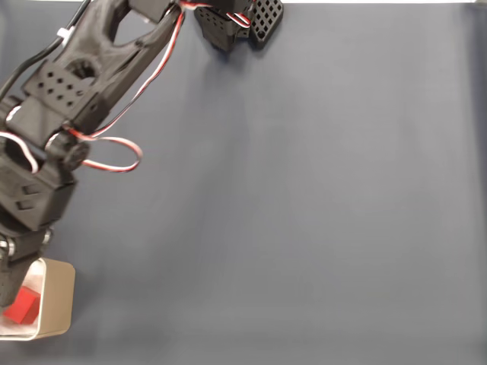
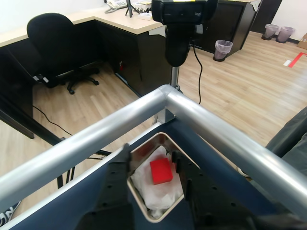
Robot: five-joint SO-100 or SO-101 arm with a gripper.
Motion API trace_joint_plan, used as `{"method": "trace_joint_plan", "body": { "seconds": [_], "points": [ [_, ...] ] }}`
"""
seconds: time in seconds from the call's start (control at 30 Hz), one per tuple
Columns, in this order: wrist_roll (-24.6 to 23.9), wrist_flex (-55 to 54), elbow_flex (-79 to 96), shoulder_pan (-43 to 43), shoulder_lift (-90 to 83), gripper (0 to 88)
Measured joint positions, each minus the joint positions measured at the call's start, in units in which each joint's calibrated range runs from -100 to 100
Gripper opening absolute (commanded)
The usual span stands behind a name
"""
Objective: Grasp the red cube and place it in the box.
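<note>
With the cube (image 2: 161, 171) already lying inside the box (image 2: 144, 211) at the table's (image 1: 304, 190) lower-left corner in the fixed view, the gripper (image 2: 151, 158) hangs open and empty astride it, so lifting off carelessly could snag the box rim and drag it over the nearby edge.

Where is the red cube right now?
The red cube lies inside the box on its white lining, seen between the open claw's fingers in the wrist view. In the fixed view it shows at the bottom-left corner, partly under the arm.

wooden floor (image 2: 240, 86), black office chair (image 2: 53, 33)
</note>
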Motion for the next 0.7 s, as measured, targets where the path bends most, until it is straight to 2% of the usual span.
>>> {"method": "trace_joint_plan", "body": {
  "seconds": [0.4,0.7],
  "points": [
    [-1.56,-0.88,26.40,-15.80,-25.45,0.0],
    [-1.17,-7.32,54.07,-26.26,-46.98,0.0]
  ]
}}
